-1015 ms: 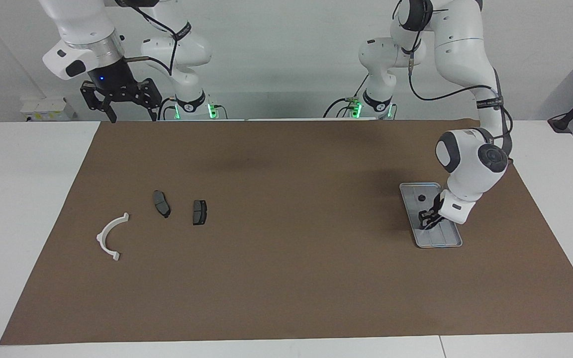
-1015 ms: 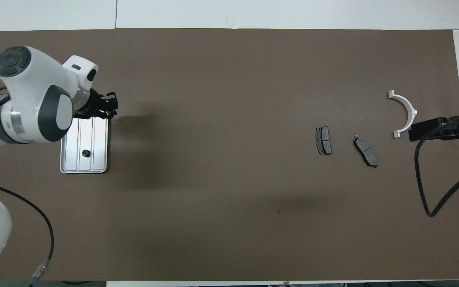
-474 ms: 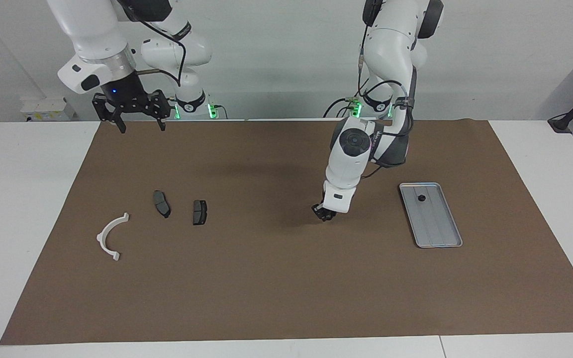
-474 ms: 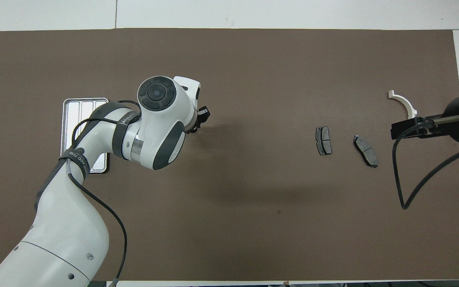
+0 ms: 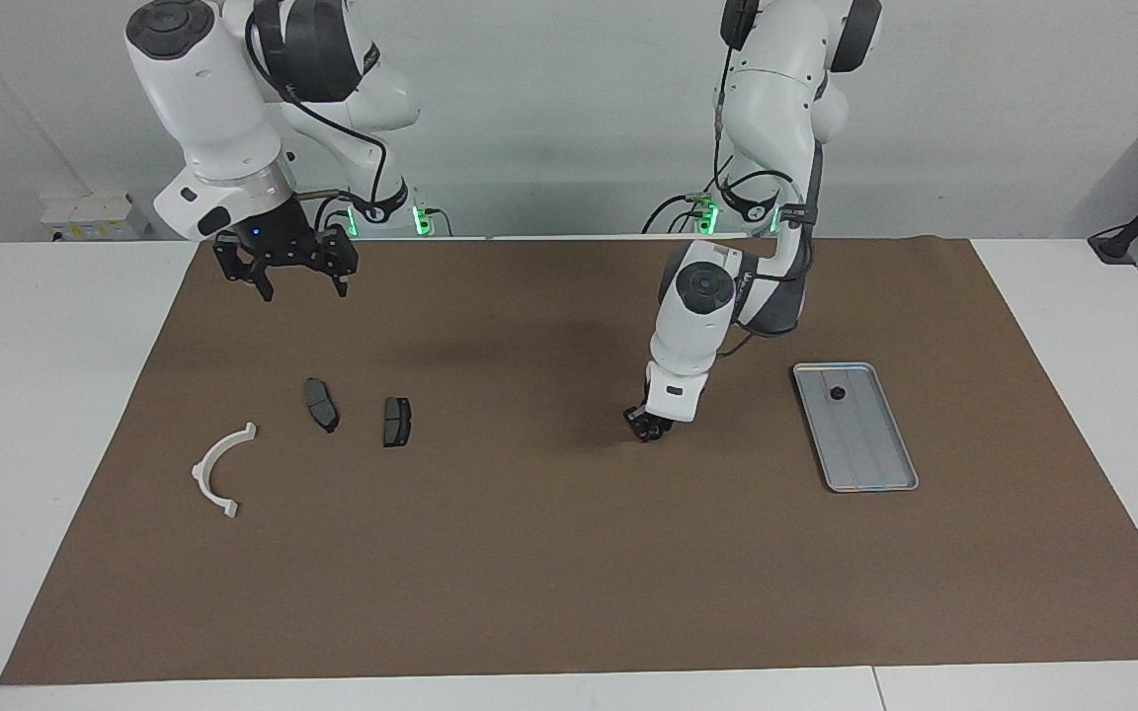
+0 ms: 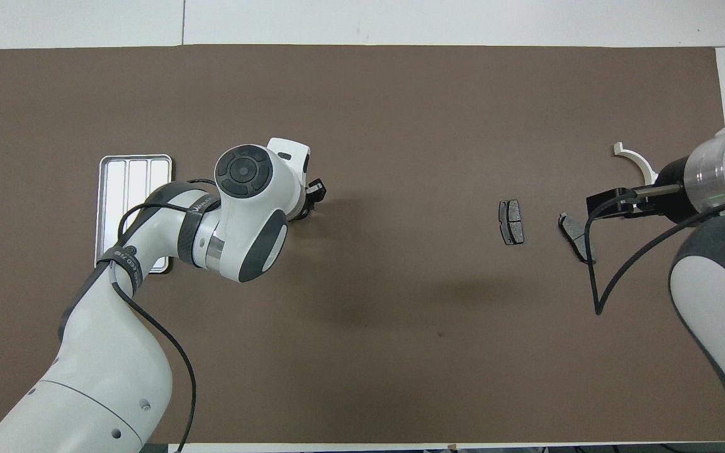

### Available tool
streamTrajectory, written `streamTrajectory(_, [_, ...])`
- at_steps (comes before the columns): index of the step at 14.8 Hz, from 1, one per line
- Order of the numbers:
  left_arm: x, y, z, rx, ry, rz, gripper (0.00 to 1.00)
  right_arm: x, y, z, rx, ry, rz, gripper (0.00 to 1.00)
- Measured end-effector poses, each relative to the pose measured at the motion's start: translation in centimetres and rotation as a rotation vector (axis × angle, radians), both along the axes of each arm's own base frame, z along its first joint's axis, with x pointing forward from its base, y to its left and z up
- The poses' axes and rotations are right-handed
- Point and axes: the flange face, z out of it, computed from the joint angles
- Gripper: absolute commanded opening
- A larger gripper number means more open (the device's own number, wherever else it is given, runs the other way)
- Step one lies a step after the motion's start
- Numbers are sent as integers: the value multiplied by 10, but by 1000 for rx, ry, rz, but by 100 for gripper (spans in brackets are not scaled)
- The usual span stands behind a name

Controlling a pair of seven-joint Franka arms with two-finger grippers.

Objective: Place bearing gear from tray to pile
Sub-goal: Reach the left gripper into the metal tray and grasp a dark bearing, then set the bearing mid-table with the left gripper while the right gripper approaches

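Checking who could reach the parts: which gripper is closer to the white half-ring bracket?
Right. The right gripper hangs over the mat near the white half-ring bracket; the left gripper is low over mid-mat, toward the tray.

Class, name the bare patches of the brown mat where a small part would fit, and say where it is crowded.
Bare mat lies between the left gripper and the brake pads, and along the edge farthest from the robots. Crowded: pads and white bracket; the tray.

A robotics lab: two white arms (image 5: pixel 717 296) bolted at a paper-covered table (image 5: pixel 55 395).
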Motion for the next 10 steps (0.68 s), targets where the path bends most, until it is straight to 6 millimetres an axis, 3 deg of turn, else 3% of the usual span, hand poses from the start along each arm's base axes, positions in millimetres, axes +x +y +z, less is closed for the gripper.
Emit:
streamTrajectory(2, [3,9,11,7,6,3,100,-2,22,-1,0,-1,-31,100])
streamTrajectory(4, [10,48,45,21,25,-55,100,-3,59,-7,2,-9,-75,100])
streamTrajectory(7, [18,170,90,26,85,-213,100,-4,134,-32,11,-27,-151,100])
streamTrajectory(9, [18,240,89,15,86,-282,100,-5,186,-60,19,-36,-216,100])
streamTrajectory(10, [17,264,82,13,79,-304,100,-6,214,-75,23,-40,-250,100])
